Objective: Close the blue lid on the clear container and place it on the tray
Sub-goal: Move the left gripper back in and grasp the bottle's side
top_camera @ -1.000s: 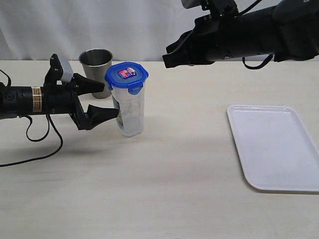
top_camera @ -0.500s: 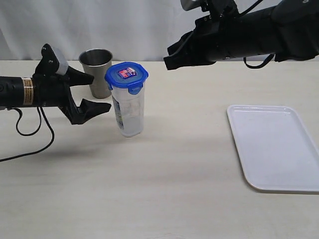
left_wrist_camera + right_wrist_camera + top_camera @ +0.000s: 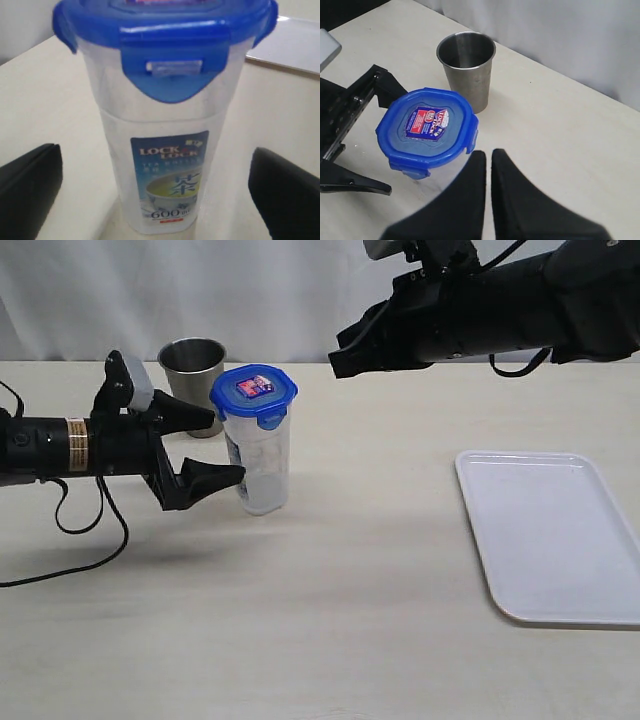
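My left gripper point(image 3: 222, 447) backed off a moment ago and has now pushed forward again. Its jaws are spread with the clear container point(image 3: 262, 465) between them, apparently untouched. The blue lid point(image 3: 254, 391) sits on it, flaps seemingly down, so grasping comes next. My right gripper point(image 3: 486, 155) hangs to the right of the lid and higher up, pressed together. The steel cup point(image 3: 193, 380) crowds one left finger, and the tray point(image 3: 560, 540) lies well beyond the container.

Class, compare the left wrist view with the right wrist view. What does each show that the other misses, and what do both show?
Only the left wrist view: the side of the clear container with its printed label, and a corner of the tray.
Only the right wrist view: the steel cup, the sticker on the lid's top face, and the shut right gripper.
Both: the blue lid and the table.
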You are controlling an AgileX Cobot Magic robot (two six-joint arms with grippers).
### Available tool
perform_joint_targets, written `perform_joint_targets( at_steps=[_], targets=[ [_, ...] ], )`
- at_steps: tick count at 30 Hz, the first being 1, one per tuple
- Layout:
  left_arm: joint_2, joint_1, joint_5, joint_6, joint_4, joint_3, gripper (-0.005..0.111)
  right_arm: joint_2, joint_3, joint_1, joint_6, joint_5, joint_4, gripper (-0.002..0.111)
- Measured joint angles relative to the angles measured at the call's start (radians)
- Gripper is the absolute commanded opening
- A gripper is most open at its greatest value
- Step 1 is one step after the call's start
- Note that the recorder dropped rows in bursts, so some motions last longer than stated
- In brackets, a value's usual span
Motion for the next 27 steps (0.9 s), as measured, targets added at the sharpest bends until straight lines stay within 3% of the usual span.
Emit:
perform_joint_targets(
  at_steps=[5,15,20,27],
  targets=[
    [0.037,-0.010,-0.087,0.050,-0.061,0.000,0.105,0.000,0.000,0.000,0.002,-0.002,0.000,0.005],
    [0.102,-0.111,-0.058,0.256,-0.265,0.000,0.105,0.000,0.000,0.000,0.008,-0.010,0.000,0.005],
    [0.141,-0.118,-0.067,0.318,-0.378,0.000,0.105,0.000,0.000,0.000,0.008,-0.010,0.000,0.005],
    [0.147,-0.137,-0.125,0.335,-0.424,-0.004,0.105,0.000,0.000,0.000,0.008,-0.010,0.000,0.005]
  ],
)
